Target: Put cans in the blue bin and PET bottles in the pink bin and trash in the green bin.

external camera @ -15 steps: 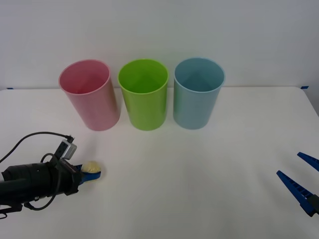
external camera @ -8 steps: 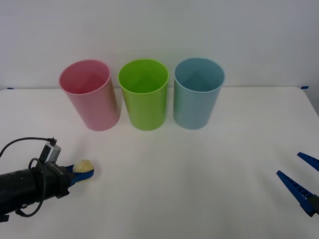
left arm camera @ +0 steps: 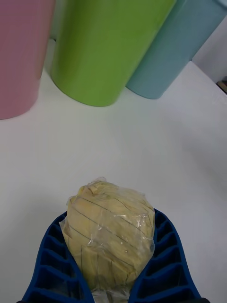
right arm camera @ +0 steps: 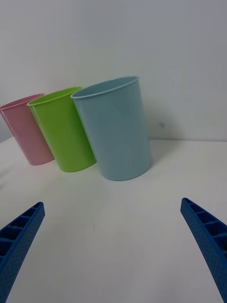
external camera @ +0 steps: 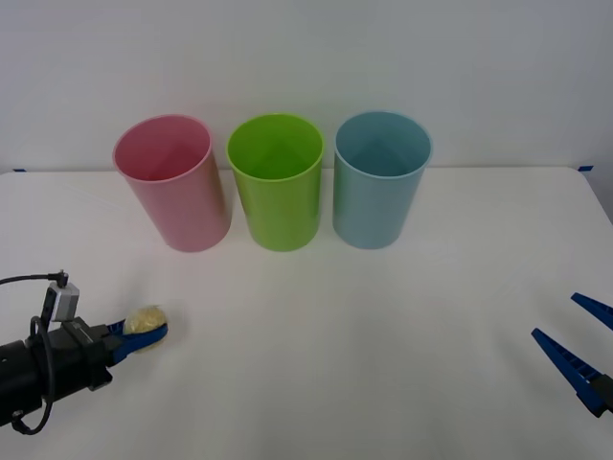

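White table runs back to a plain pale wall in the front view, and three tall cups stand upright in a row toward twelve o'clock: the pink bin at about eleven, the green bin in the middle, the blue bin at about one. They stand just beside one another, rims open. Down at eight o'clock the left gripper reaches in from the edge on its black arm, a cable looping off the wrist, and its blue fingers are clamped on the trash (a small yellowish wad), well apart from the bins. At four o'clock the right gripper sits near the table's edge with its fingers spread and nothing between them.

From the right wrist, the blue bin is nearest, the green bin just beside it and the pink bin farthest, all on the white table against the wall. The right gripper shows its two ribbed blue fingers wide apart at the corners.

From the left wrist, the trash is a crumpled yellow wad under clear wrinkled film, gripped on both sides by the left gripper; its blue ribbed fingers press against the wad. Beyond it lies bare table, then the lower walls of the pink bin, green bin and blue bin (rims cut off).
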### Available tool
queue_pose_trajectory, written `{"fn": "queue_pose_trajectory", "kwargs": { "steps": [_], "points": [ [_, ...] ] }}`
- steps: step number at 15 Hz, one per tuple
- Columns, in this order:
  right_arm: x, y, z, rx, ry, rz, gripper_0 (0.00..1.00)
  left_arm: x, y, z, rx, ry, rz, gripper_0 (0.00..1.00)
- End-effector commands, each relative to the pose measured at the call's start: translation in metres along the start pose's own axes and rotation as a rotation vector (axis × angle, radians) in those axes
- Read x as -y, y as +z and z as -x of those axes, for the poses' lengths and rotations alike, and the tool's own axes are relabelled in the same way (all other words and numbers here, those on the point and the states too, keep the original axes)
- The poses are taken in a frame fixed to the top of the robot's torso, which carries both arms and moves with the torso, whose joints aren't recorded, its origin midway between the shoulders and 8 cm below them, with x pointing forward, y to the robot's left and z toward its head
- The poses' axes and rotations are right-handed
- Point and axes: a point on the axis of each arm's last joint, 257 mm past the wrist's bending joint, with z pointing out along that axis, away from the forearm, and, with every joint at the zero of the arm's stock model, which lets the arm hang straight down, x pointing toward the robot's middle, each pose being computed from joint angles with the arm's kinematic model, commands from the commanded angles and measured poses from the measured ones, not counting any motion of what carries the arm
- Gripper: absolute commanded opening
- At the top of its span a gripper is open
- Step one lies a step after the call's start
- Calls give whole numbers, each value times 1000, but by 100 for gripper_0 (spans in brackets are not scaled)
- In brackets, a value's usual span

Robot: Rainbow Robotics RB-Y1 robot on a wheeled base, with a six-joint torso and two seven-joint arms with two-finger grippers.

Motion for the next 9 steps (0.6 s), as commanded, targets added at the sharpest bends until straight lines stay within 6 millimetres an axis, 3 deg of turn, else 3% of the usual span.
{"fn": "queue_pose_trajectory", "kwargs": {
  "steps": [1, 6, 9],
  "points": [
    [0, 0, 0, 0, 0, 0, 100, 3, -17, 12, 49, 42, -11, 0],
    [0, 0, 0, 0, 0, 0, 100, 26, -41, 37, 129, 77, -59, 0],
    [0, 0, 0, 0, 0, 0, 100, 38, -44, 75, 222, 151, -53, 0]
  ]
}}
